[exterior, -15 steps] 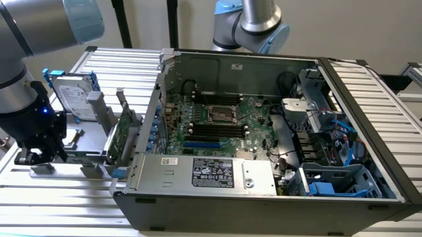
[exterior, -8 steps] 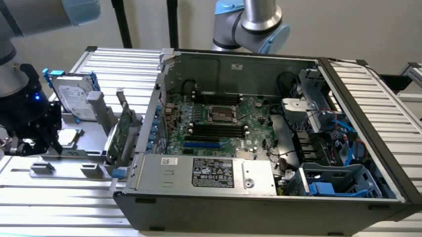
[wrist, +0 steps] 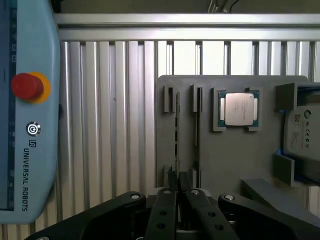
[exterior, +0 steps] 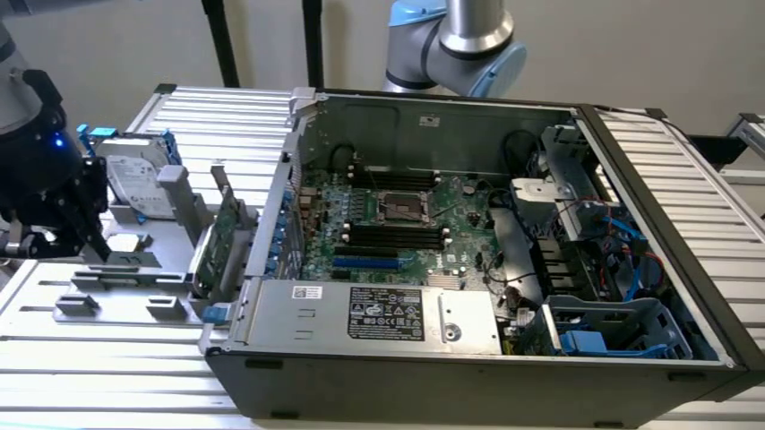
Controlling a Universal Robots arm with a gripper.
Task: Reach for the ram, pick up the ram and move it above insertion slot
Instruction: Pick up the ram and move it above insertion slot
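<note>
The ram (wrist: 176,131) is held on edge above the grey fixture plate (wrist: 230,155), a thin green strip with small dark chips. My gripper (wrist: 179,187) grips the stick's near end. Its black fingers (wrist: 165,210) are drawn close together with the stick between them. In the exterior view the gripper (exterior: 93,246) hangs over the fixture, on the exterior view's left, outside the open computer case. The insertion slot (exterior: 395,235) is one of several parallel black sockets on the motherboard, just below the square processor socket.
A processor chip (wrist: 239,109) and a hard drive (wrist: 302,130) sit in pockets of the fixture. A green expansion card (exterior: 221,237) stands upright between the fixture and the case wall (exterior: 287,179). A teach pendant with a red button (wrist: 26,86) lies beside the fixture.
</note>
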